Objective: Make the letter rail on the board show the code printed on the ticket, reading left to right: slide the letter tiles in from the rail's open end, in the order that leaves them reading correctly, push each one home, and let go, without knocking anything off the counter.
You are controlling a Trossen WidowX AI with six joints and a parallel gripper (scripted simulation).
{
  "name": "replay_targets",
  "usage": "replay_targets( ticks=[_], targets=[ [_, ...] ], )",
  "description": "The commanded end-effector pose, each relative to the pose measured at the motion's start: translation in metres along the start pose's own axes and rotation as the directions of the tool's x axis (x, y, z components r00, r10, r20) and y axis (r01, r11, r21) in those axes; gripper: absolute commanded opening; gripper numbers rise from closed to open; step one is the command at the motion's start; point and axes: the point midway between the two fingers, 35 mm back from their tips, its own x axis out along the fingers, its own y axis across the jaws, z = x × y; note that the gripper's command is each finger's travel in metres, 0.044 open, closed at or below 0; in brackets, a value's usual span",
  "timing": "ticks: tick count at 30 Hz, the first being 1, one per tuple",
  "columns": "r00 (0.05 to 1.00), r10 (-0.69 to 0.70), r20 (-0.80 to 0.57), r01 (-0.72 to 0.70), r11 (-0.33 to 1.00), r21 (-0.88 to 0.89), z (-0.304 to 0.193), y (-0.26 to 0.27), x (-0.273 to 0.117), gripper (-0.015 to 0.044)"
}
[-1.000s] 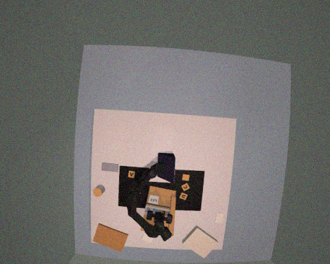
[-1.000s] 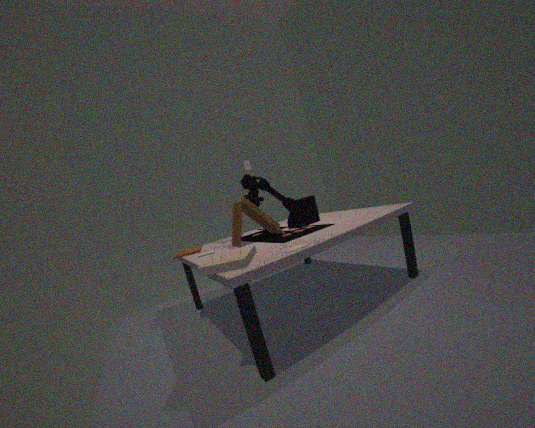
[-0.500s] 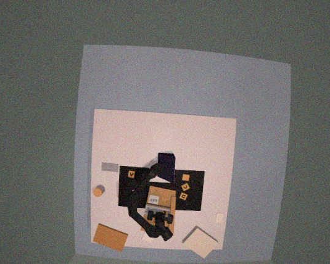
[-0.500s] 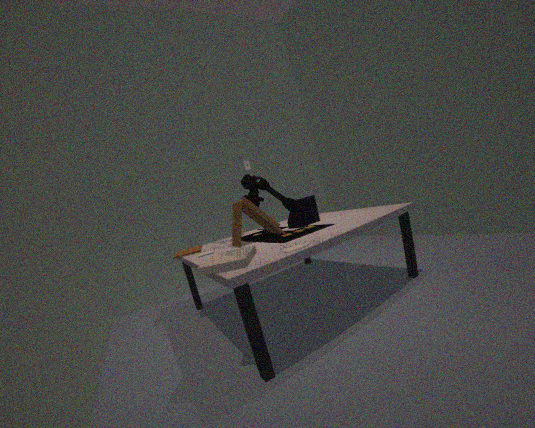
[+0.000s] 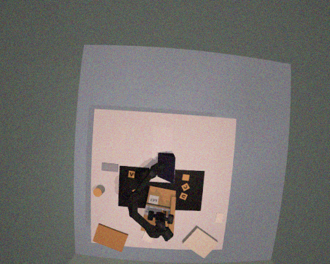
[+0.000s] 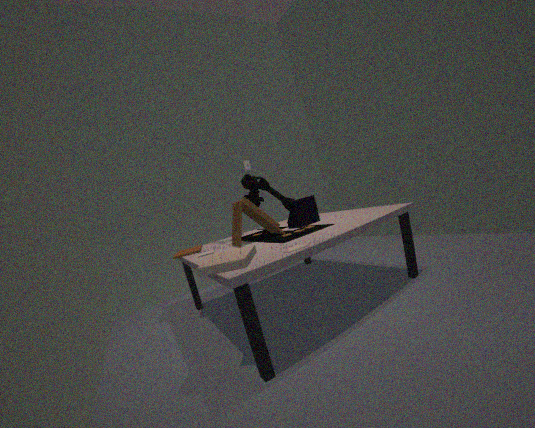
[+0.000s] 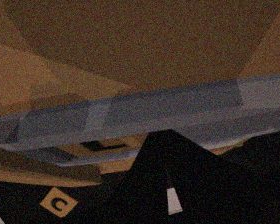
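Note:
My gripper [image 5: 160,216] [image 6: 254,201] is shut and empty, low over the rail; its dark fingers cover part of it in the wrist view. The grey rail [image 5: 147,210] [image 7: 166,107] crosses the sloped wooden board [image 5: 163,192] [image 6: 262,220] [image 7: 21,65]. A tile [image 5: 165,212] [image 7: 130,142] with a partly hidden dark letter is in the rail. The white ticket [image 5: 153,199] is on the board, its print too blurred to read surely. Loose tiles are a V tile [image 5: 131,174], a C tile [image 5: 185,187] [image 7: 59,202], a U-like tile [image 5: 183,196] and one without a visible letter [image 5: 185,177].
A black mat [image 5: 190,205] lies under the board. The arm base [image 5: 166,165] is behind it. An orange cylinder [image 5: 97,192] and grey slab [image 5: 110,166] are left. An orange box [image 5: 110,237] and a cream object [image 5: 202,242] are at the near corners.

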Motion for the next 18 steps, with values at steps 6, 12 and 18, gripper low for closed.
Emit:
replay_targets(
  ticks=[6,12,18],
  targets=[
    [1.000,0.004,0.000,-0.004,1.000,0.004,-0.003,0.000,-0.003,0.0000],
    [1.000,0.004,0.000,-0.004,1.000,0.004,-0.009,0.001,-0.010,0.0000],
    [1.000,0.004,-0.001,-0.004,1.000,0.004,-0.015,0.000,-0.018,0.0000]
  ],
)
